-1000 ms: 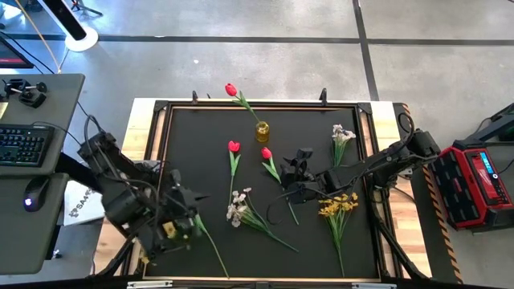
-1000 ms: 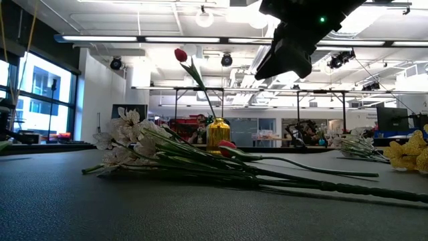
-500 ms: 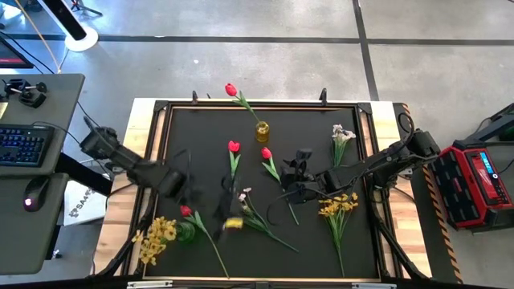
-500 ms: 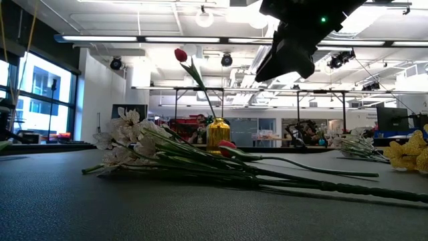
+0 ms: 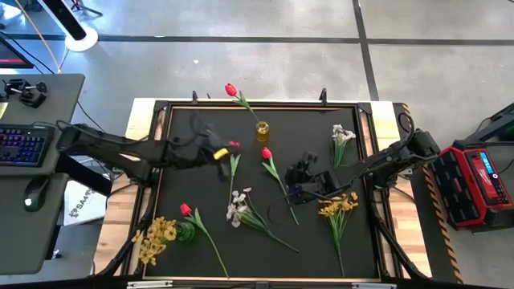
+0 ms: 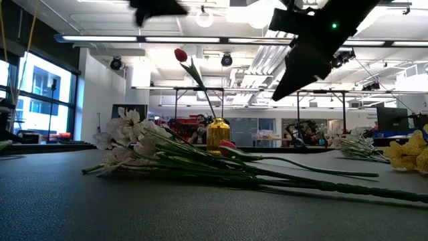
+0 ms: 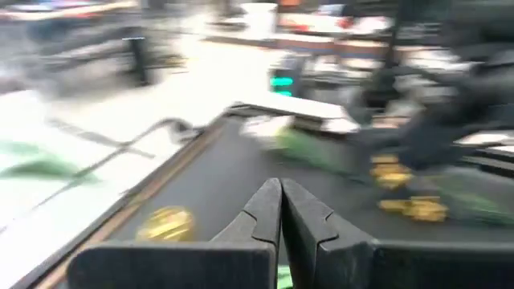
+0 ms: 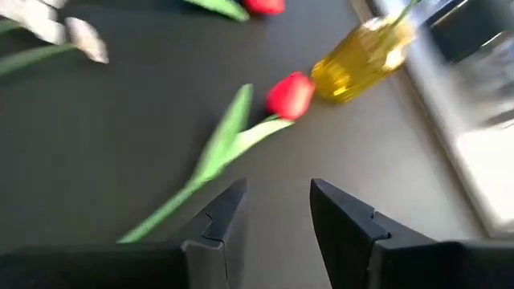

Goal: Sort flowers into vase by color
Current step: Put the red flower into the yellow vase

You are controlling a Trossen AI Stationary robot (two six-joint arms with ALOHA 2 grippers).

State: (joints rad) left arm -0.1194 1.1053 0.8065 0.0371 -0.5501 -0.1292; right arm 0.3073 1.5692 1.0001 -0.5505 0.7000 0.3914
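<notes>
Right gripper [image 8: 277, 213] parted above red tulip [image 8: 291, 95]; no writing legible.

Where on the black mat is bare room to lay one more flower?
Bare patches: the mat's left part, between its edge and the red tulip; also the far part between the yellow vase and the white spray. The middle is crowded around the right gripper.

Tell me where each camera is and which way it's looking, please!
High view: above the table, looking straight down; both arms show, the left gripper by a red tulip.
Low view: at tabletop height, looking across white blossoms into the room; arms come in from above.
Left wrist view: on the left arm, looking past its shut fingers.
Right wrist view: on the right arm, looking past its open fingers at a tulip.
Shared: high, low and right wrist views all show the yellow vase.
</notes>
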